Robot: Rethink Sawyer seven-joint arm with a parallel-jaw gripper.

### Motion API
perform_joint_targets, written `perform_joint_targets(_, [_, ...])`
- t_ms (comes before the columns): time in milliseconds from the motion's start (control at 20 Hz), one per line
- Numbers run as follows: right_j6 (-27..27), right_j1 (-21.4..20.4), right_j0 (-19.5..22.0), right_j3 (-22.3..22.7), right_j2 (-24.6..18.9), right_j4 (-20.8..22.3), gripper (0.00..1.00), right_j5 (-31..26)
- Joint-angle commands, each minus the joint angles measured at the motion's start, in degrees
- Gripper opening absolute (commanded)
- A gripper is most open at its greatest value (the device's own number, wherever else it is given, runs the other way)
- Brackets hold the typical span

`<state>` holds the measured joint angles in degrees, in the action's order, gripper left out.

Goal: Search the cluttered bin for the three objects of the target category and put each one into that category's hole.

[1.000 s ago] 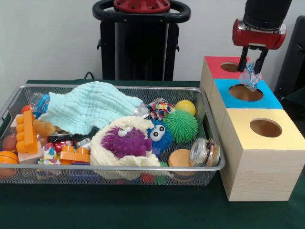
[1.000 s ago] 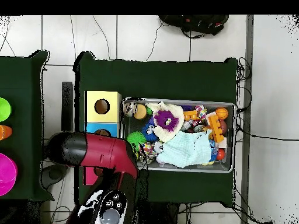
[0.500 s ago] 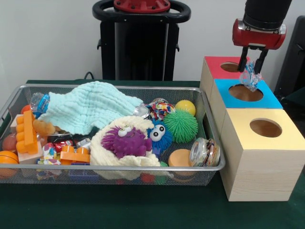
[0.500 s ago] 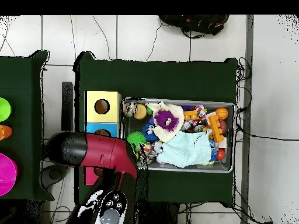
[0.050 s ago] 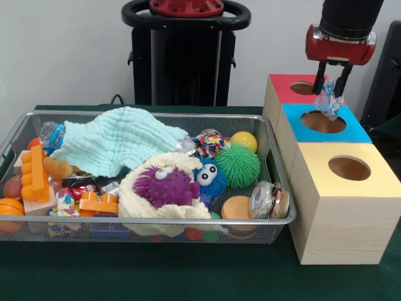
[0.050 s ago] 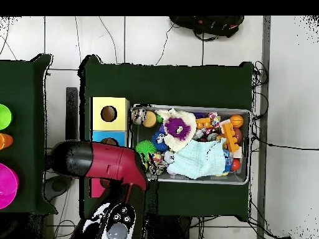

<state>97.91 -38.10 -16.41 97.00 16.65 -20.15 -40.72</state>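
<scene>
Nothing has shifted since the earlier frames — the gripper (image 5: 332, 88) hangs at the upper right of the front view, jaws clamped on a crinkled clear-and-blue wrapper (image 5: 328, 101). It dangles long axis upright, seemingly just above the blue box (image 5: 357, 132) and its hole (image 5: 322, 121). Red box (image 5: 282, 89) behind, yellow box (image 5: 326, 188) in front. Left lies the wire bin (image 5: 188, 221) with a mint cloth (image 5: 113, 144) and purple furry toy (image 5: 164, 185). Overhead, the red arm (image 6: 106, 163) covers the boxes' lower end.
</scene>
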Motion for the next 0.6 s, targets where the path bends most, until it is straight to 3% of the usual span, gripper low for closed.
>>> perform_joint_targets(50, [14.4,0.1,1.9,3.0,-2.0,-2.0,0.00,1.1])
perform_joint_targets(100, [14.3,0.1,2.0,3.0,-2.0,-1.9,0.00,1.1])
perform_joint_targets(150, [14.2,0.1,2.1,3.0,-2.1,-1.9,1.00,1.0])
perform_joint_targets(600, [14.1,0.2,2.3,3.1,-2.3,-2.0,1.00,0.9])
